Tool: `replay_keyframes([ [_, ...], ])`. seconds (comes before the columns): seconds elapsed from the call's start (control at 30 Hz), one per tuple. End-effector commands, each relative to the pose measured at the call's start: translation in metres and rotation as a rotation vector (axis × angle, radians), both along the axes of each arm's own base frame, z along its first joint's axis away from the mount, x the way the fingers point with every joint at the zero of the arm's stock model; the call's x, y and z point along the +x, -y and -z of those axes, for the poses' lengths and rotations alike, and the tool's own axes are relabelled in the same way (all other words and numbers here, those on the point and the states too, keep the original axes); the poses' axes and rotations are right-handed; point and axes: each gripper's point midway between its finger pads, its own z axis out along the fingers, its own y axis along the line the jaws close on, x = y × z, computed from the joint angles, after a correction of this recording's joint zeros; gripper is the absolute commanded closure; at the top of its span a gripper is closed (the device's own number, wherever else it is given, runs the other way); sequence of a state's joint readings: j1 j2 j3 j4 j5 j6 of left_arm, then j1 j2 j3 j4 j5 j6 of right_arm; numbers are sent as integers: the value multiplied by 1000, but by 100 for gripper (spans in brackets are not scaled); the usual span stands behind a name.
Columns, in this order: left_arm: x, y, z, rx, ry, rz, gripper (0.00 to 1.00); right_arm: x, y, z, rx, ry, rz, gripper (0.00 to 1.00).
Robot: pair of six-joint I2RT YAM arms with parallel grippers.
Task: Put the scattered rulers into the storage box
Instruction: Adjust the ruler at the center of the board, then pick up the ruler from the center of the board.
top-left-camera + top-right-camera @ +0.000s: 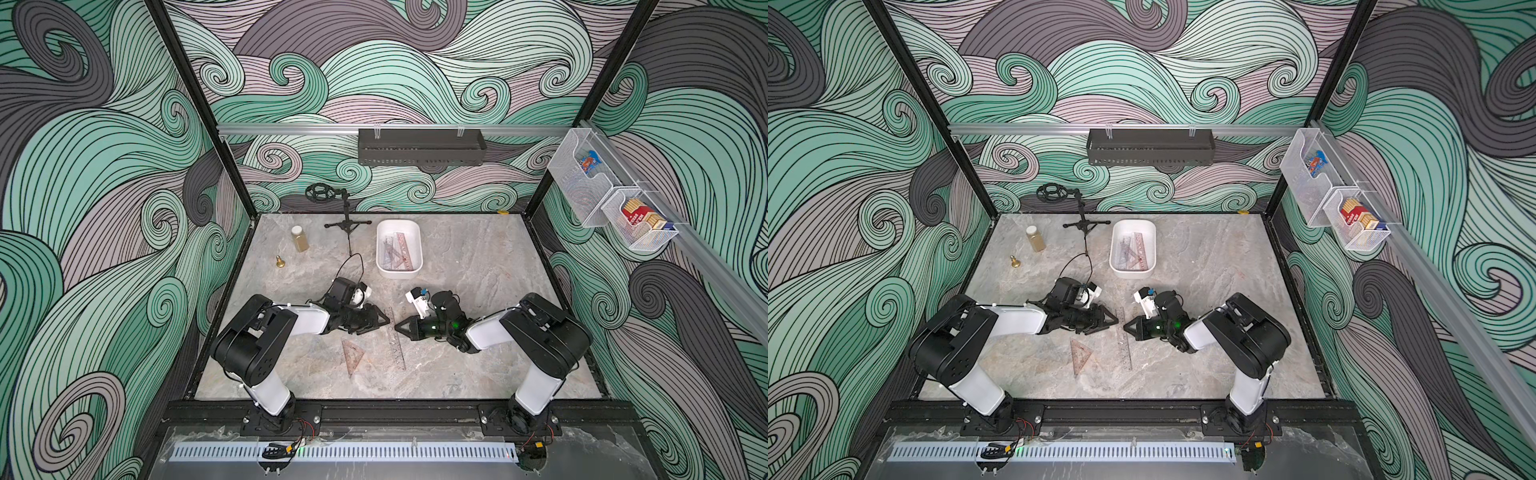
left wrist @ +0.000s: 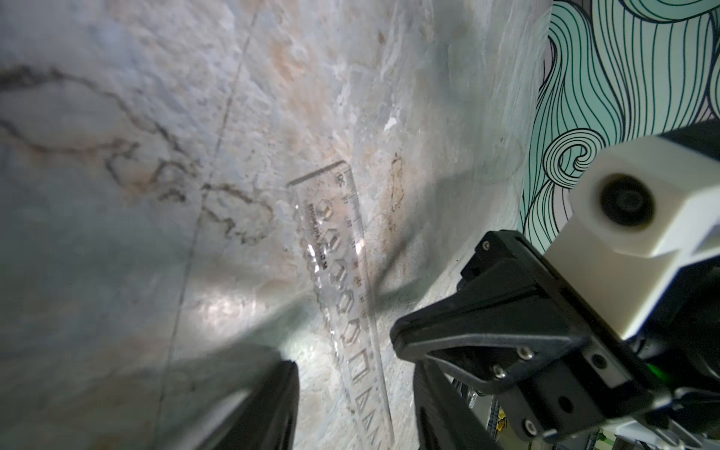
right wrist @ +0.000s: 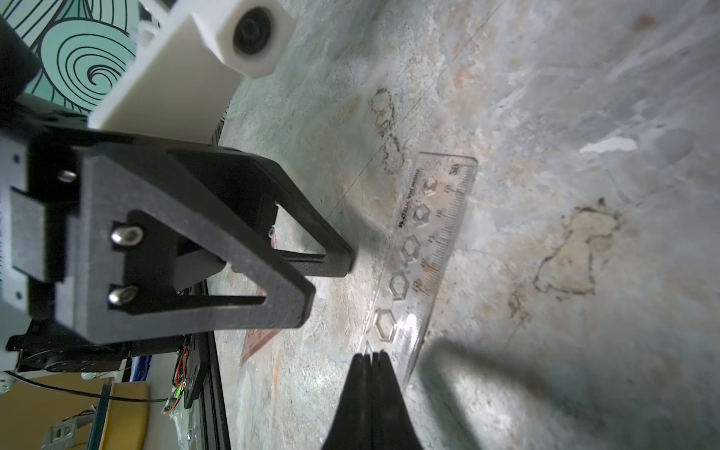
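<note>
Flat on the marbled bench [image 1: 478, 291] lies the clear straight plastic ruler [image 1: 396, 338]: right gripper [image 1: 398, 326], jaws shut, meets its edge, likely as a backstop, while left gripper [image 1: 382, 325], jaws half apart, straddles it; white plastic storage box [image 1: 398, 273] sits well beyond both.

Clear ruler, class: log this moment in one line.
clear ruler: flat on table; left gripper: open beside it; right gripper: shut at its edge; set square: on table; storage box: part-filled
</note>
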State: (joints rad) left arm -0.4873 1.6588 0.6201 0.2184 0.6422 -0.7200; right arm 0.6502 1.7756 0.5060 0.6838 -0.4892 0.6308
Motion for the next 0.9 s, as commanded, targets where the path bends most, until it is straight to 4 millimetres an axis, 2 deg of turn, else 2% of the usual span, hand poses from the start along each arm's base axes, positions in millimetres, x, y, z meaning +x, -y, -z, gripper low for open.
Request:
replay_keyframes([
  [0.0,-14,-22,38,130,-104,-42,41,1,-4,-2,12,20,-25,97],
  [0.5,-32,-23,66,138,-168,-18,38,-6,6,33,-57,-49,-25,97],
  [0.63,-37,-22,72,133,-185,-12,45,-5,13,44,-82,-74,-12,97],
  [0.8,-39,-21,74,129,-192,-4,59,-3,21,57,-115,-110,7,97],
  [0.87,-39,-20,75,129,-191,-1,62,-1,27,57,-118,-113,21,98],
])
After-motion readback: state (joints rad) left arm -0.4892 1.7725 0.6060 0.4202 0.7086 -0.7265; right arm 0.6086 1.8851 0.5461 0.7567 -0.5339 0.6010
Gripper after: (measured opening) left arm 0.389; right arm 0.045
